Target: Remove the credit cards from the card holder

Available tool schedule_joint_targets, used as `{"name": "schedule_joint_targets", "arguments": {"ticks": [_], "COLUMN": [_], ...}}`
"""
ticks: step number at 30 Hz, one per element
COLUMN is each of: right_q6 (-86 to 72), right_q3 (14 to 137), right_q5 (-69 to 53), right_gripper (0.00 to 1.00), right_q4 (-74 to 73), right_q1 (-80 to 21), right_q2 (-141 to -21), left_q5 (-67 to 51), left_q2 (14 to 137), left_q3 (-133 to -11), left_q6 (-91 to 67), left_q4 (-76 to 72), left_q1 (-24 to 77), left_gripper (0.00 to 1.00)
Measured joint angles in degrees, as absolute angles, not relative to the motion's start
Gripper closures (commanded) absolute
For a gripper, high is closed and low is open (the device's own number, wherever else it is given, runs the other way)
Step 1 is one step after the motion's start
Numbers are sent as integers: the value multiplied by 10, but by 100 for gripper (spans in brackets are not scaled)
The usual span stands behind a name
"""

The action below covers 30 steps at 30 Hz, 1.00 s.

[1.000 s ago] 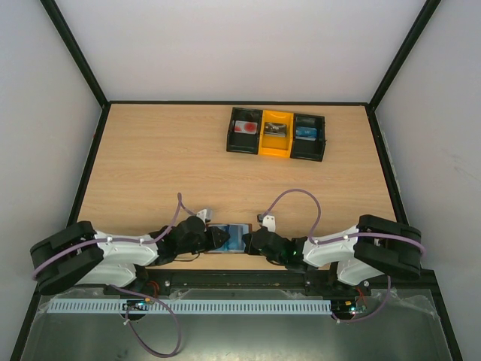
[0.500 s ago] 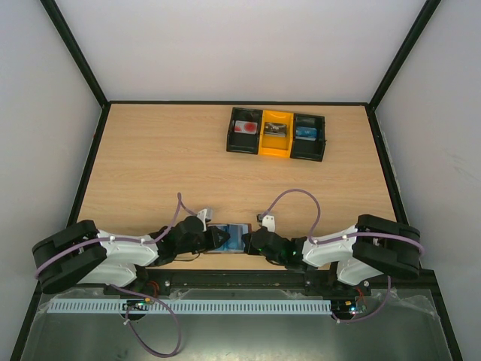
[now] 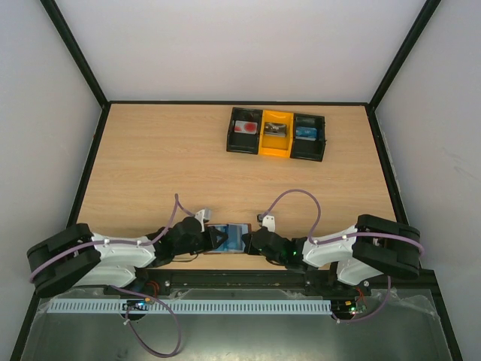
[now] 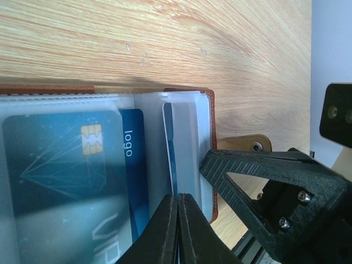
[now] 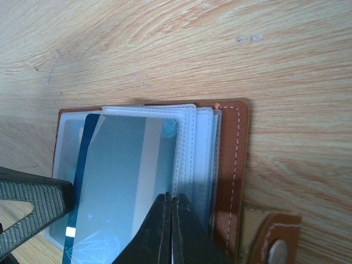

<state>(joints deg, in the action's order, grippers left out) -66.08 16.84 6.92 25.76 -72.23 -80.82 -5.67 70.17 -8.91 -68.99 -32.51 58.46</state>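
Observation:
The brown leather card holder (image 3: pixel 230 238) lies open at the table's near edge, between both grippers. In the left wrist view its clear sleeves hold a blue credit card (image 4: pixel 66 159). My left gripper (image 4: pixel 178 198) is shut on the thin edge of another blue card (image 4: pixel 168 143) standing out of the sleeves. My right gripper (image 5: pixel 170 201) is shut on the edge of a clear sleeve (image 5: pixel 190 159) of the card holder (image 5: pixel 234 148), beside a bluish card (image 5: pixel 132 165). In the top view the left gripper (image 3: pixel 219 239) and right gripper (image 3: pixel 252 241) are slightly apart over the holder.
A black-and-yellow three-compartment tray (image 3: pixel 259 147) stands at the far middle right, with a card in each compartment: red-and-white (image 3: pixel 244 128), dark (image 3: pixel 275 129), blue (image 3: pixel 304 132). The holder's snap tab (image 5: pixel 275 242) lies towards the right arm. Black frame rails edge the table.
The left arm has risen slightly. The card holder and the right arm have stayed in place.

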Motion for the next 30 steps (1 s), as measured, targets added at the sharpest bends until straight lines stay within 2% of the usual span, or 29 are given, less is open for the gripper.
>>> {"name": "schedule_joint_targets", "arguments": {"ticks": [10,14,18,27,29,30], "right_q6": [-663,-662,-662,-662,-663,-662], "right_q3": [170,173,176,179,180,180], "right_q5": [68,66,64,63,63,63], "right_gripper": [98,98,98,98,98,98], "right_q4": [266,271,274,275,277,277], "right_q1": [-722,-722,-722,-722,-722,-722], "right_q2": [-815,-822,-827,-831,-833,-833], "left_q5": [-39,-34,-34,-45,-49,-50], "left_q2": [652,651,663,714,722,725], "left_q3": [-81,-81,-81,-82,-82,-82], "left_q6": [-690,-690,-692,-694,-695,-696], "left_q4": [-286,-277,-278,-324,-333,-336], "left_q1": [577,574,573,566,565,565], "left_gripper": [97,83,79,84,90,96]}}
